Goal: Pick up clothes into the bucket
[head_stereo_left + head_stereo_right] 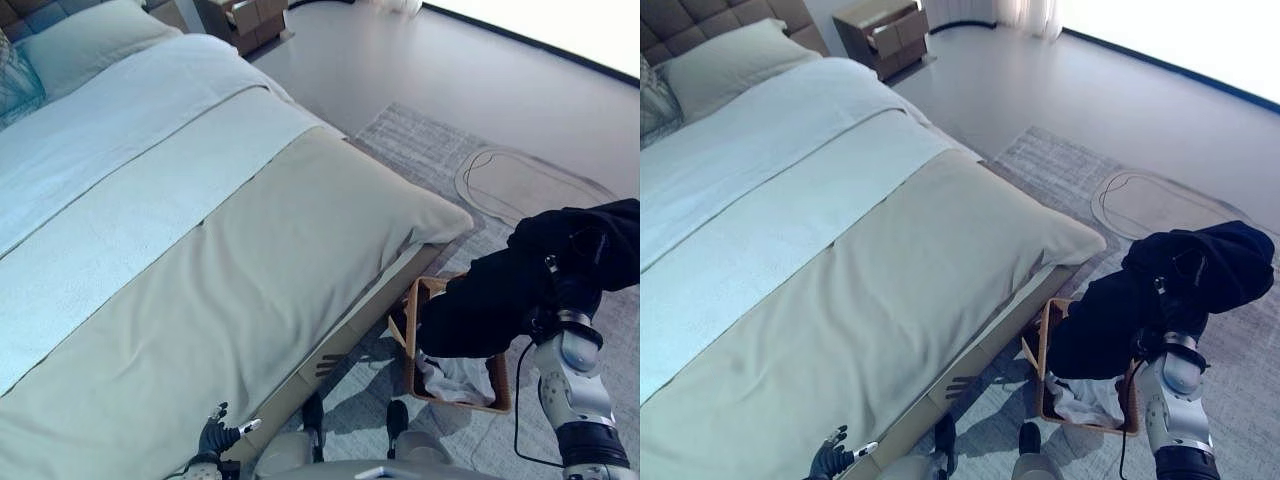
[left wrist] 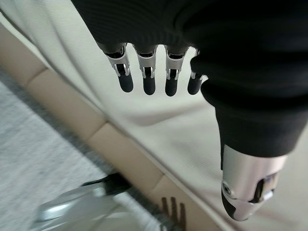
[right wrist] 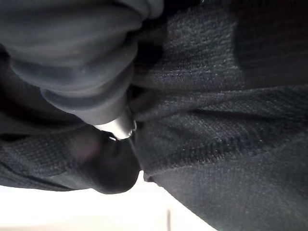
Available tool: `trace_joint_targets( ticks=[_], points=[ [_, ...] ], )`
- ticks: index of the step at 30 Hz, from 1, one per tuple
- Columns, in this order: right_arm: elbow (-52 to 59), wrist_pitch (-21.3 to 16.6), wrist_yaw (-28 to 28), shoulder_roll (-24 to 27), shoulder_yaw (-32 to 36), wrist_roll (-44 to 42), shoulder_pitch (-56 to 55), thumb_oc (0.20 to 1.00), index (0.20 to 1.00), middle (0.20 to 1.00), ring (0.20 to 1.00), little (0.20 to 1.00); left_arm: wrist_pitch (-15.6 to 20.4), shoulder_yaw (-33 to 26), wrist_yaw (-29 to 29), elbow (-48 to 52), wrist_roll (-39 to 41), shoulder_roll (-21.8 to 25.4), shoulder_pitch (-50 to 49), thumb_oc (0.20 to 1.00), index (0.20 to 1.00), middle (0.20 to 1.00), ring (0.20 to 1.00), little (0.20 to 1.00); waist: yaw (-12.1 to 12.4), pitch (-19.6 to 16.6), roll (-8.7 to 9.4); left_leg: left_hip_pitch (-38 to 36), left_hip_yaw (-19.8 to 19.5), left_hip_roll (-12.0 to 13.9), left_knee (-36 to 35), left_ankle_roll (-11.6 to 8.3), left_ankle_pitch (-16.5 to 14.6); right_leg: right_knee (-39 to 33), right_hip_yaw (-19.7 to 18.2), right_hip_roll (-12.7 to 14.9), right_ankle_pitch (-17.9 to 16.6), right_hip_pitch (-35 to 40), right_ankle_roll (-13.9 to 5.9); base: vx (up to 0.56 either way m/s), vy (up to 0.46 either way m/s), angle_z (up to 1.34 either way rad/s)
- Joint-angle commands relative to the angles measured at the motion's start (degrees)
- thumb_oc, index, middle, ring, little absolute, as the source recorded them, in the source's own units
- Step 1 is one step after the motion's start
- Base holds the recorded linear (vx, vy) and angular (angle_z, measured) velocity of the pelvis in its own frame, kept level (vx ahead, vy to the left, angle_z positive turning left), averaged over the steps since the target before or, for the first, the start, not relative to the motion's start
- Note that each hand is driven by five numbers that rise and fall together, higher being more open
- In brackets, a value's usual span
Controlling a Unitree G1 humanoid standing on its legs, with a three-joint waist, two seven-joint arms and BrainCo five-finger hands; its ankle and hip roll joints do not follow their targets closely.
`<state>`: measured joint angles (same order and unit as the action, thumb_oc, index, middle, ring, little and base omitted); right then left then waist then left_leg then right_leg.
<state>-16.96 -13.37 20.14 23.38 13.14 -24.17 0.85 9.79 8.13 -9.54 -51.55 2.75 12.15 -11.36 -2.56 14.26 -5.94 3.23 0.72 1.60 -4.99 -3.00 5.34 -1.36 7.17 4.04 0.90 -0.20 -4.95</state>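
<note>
Overhead, right hand clutches black garment above basket (left hand slack)

black garment hangs from the raised right arm over the wooden basket, beside the bed; white cloth lies inside.

Strong daylight glares white along the floor far beyond the right hand; the dark garment pressed against it looks perhaps slightly blurred.
</note>
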Motion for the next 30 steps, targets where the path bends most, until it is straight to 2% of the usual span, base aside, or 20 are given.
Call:
trace_joint_targets(
  ticks=[1,8,9,17,19,21,22,25,26,28,30],
  points=[
    [1.57,-4.62,3.58,2.11,3.5,3.1,3.57,0.2,0.2,0.2,0.2,0.2,1.11,1.46,-1.46,-1.18,-5.08,2.35,3.64,1.0,1.0,1.0,1.0,1.0,0.99,1.35,1.53,-0.57,0.53,-2.15,5.25,1.6,-5.32,8.56,-0.72,1.99,0.18,-7.98,-1.34,-0.07,-0.021,0.08],
    [-9.28,-2.94,7.89,5.27,1.38,9.24,5.95,0.2,0.2,0.2,0.2,0.2,2.78,4.66,-2.69,2.96,-6.07,3.59,4.71,1.0,1.0,1.0,1.0,1.0,0.97,4.13,-0.3,1.8,0.01,-2.11,5.04,1.16,-4.06,9.68,-0.12,2.11,0.22,-10.97,-1.16,-0.06,-0.018,0.07],
    [-12.32,-1.53,9.31,7.01,0.24,13.04,6.53,0.2,0.2,0.2,0.2,0.2,3.45,4.99,-3.67,4.48,-4.85,3.73,5.1,1.0,1.0,1.0,1.0,1.0,1.05,5.01,-0.85,2.74,-0.14,-2.04,4.97,0.96,-3.62,9.66,-0.07,2.2,0.1,-11.89,-1.12,-0.05,-0.027,0.02],
    [-19.63,-0.95,11.32,10.57,-2.55,14.04,11.02,0.2,0.2,0.2,0.2,0.2,4.56,6.93,-6.38,7.29,-2.2,3.46,6.19,1.0,1.0,1.0,1.0,1.0,0.97,8.63,-3.06,7.04,0.37,-1.99,5.88,0.42,-2.89,11.7,-0.41,2.73,0.04,-17.18,-1.01,-0.05,-0.021,0.0],
    [-21.8,-0.26,12.31,12.38,-4.92,14.92,13.93,0.2,0.2,0.2,0.2,0.2,4.63,7.8,-7.99,7.18,0.06,2.71,6.46,1.0,1.0,1.0,1.0,1.0,1.27,10.29,-4.7,9.13,0.64,-1.99,5.85,0.38,-2.17,15.4,-0.81,2.88,0.99,-21.11,-0.69,-0.06,0.002,-0.02],
    [-23.02,-0.24,12.6,13.17,-5.57,14.8,15.28,0.2,0.2,0.2,0.2,0.2,4.69,8.37,-8.18,7.27,0.76,2.38,6.61,1.0,1.0,1.0,1.0,1.0,1.35,11.17,-5.33,10.21,0.52,-1.97,6.0,0.37,-1.95,17.64,-1.09,3.1,1.74,-23.22,-0.48,-0.07,0.018,-0.01],
    [-26.17,-0.09,12.95,14.58,-7.57,14.06,18.7,0.2,0.2,0.2,0.2,0.2,4.85,10.1,-8.04,7.74,1.71,2.05,7.14,1.0,1.0,1.0,1.0,1.0,1.25,12.46,-6.26,12.25,0.25,-2.29,6.96,0.25,-2.03,22.11,-1.0,4.23,3.88,-26.75,-0.12,-0.08,0.021,0.04],
    [-26.75,0.12,13.47,15.72,-9.55,14.61,21.12,0.2,0.2,0.2,0.2,0.2,5.12,11.71,-8.0,9.26,2.6,1.95,7.42,1.0,1.0,1.0,1.0,1.0,1.02,13.76,-6.91,15.32,0.28,-2.89,8.8,0.18,-2.17,26.07,-1.3,5.23,5.1,-30.81,0.13,-0.09,0.004,0.19],
    [-30.17,0.53,14.36,16.73,-11.61,14.85,24.4,0.2,0.2,0.2,0.2,0.2,5.65,13.37,-8.58,10.61,3.34,1.97,7.78,1.0,1.0,1.0,1.0,1.0,1.09,15.36,-7.39,17.56,0.3,-3.36,10.47,0.22,-2.31,29.3,-1.86,5.8,5.68,-33.9,0.19,-0.03,-0.001,0.14],
    [-30.68,0.54,14.87,17.06,-12.85,14.9,26.04,0.2,0.2,0.2,0.2,0.2,5.92,14.04,-8.73,11.69,4.17,1.96,7.84,1.0,1.0,1.0,1.0,1.0,1.22,15.53,-7.54,19.34,0.51,-3.68,11.32,0.24,-2.48,30.77,-2.05,6.26,5.96,-36.03,0.27,-0.04,-0.01,0.07],
    [-34.31,1.33,16.13,18.53,-15.93,15.83,30.64,0.2,0.2,0.2,0.2,0.2,6.75,16.42,-9.57,14.67,5.51,2.4,7.92,1.0,1.0,1.0,1.0,1.0,1.81,15.53,-8.07,25.0,0.67,-4.11,13.7,0.24,-2.75,34.05,-2.88,6.73,6.13,-42.26,0.23,-0.03,-0.019,0.1]
  ],
)
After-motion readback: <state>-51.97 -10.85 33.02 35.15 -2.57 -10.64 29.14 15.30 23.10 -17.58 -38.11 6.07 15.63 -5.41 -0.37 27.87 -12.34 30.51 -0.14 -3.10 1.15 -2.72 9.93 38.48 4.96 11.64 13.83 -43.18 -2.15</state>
